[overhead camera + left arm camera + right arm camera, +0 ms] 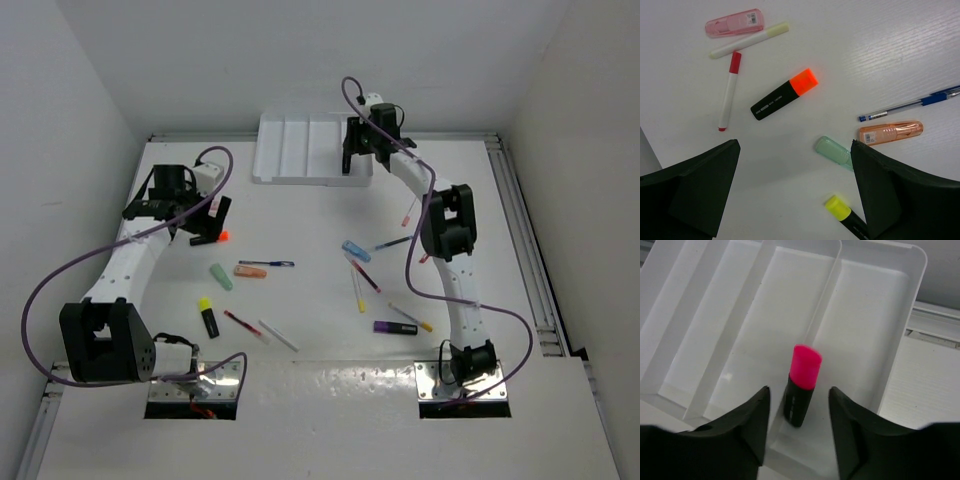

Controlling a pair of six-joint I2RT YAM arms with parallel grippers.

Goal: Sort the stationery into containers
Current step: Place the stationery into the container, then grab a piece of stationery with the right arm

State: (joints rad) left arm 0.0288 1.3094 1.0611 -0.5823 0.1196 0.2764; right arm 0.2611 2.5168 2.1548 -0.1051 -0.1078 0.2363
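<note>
The white four-compartment tray (300,140) stands at the back of the table. My right gripper (357,160) hovers over its right end, open. In the right wrist view a pink-capped black highlighter (801,385) lies in the tray's (875,315) rightmost compartment between my open fingers (799,392), with a gap on each side. My left gripper (205,225) is open and empty above the table at the left. In the left wrist view (795,145) an orange-capped black highlighter (785,95) lies just ahead of it.
Loose stationery lies on the table: a green highlighter (834,151), an orange one (891,132), a blue pen (912,103), a yellow-black highlighter (847,215), a red-white pen (729,91) and a pink highlighter (735,22). More pens and a purple highlighter (395,327) lie at centre-right.
</note>
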